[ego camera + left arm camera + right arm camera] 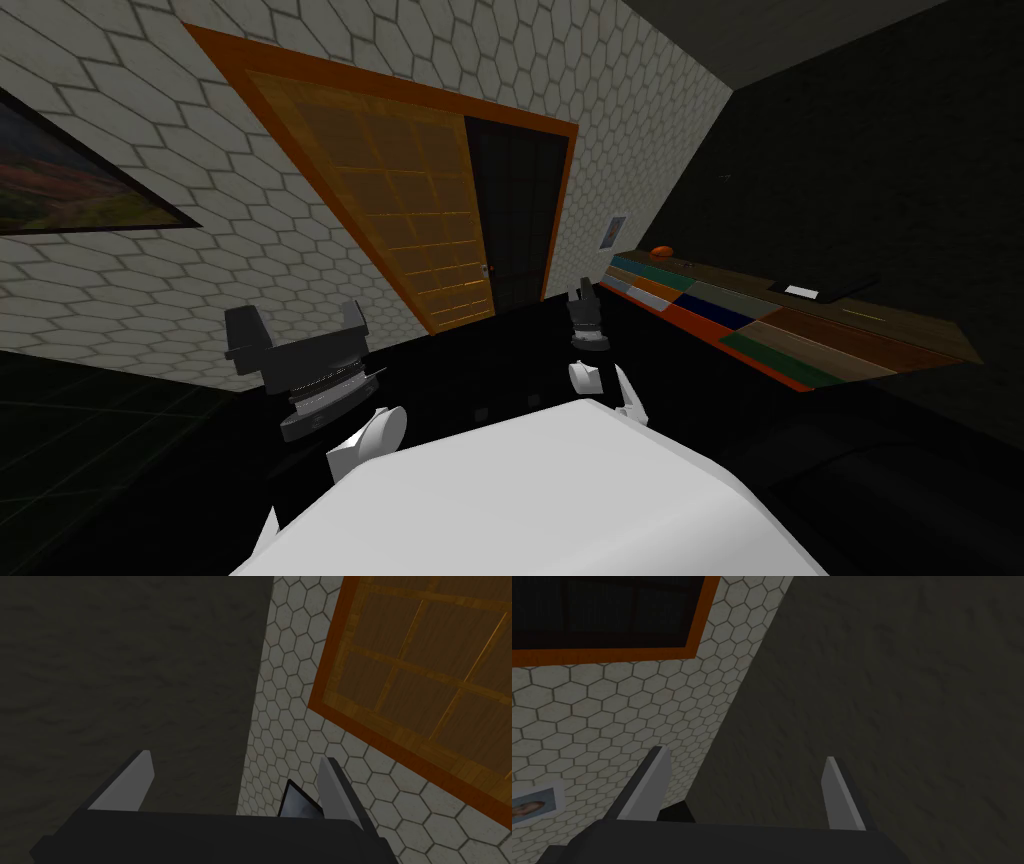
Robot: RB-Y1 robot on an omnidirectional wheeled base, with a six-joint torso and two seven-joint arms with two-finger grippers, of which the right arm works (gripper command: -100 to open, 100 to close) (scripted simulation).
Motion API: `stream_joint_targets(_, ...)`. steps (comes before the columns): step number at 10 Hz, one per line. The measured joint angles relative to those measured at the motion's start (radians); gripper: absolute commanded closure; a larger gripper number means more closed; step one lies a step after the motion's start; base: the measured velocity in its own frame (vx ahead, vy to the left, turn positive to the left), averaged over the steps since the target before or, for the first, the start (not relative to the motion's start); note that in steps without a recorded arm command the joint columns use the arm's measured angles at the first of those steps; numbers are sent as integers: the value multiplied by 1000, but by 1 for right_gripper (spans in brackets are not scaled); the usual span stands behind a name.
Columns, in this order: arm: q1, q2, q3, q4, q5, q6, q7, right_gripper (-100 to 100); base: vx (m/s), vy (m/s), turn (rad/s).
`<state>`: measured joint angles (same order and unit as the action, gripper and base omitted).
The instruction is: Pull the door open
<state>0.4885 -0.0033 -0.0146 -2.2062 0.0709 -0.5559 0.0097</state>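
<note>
Our left gripper (296, 324) hangs low at the left, its two blade fingers spread wide with nothing between them; its own camera (235, 786) shows the same broad gap. Our right gripper (583, 297) sits further forward at the right, and its wrist view (742, 791) also shows the fingers standing wide apart and empty. Neither touches anything.

Ahead of both runs the wall (200, 280), covered in pale hexagon tiles. Set into it is the door (400, 200), an amber wooden leaf divided into square panels, which shows beyond the left fingers too (425, 676). It is bordered by an orange frame (400, 90). The right part of the frame holds a dark gridded surface (515, 210), seen above the right fingers as well (602, 611). The door stands well apart from both grippers, a little left of centre before us.

Along the dim right-hand wall stands a long cabinet (760, 330) with fronts in many colours. A large dark-framed landscape picture (60, 185) hangs on the tiles at far left. On the cabinet top lies a flat dark item (835, 283). A small picture (613, 232) hangs between the door and the cabinet. A small orange object (660, 250) rests at the cabinet's far end. The tiny handle (485, 270) sits low on the wooden leaf's right edge
</note>
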Motion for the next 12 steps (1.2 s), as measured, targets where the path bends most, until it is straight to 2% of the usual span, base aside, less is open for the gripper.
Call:
stream_joint_targets(6,-37,-28,-27,117,48,-29,87,-100,178,14,18)
stream_joint_targets(9,-58,-41,-45,192,74,-54,135,-100,128,46,10)
stream_joint_targets(12,-76,-55,-64,249,94,-68,175,-100,127,34,10)
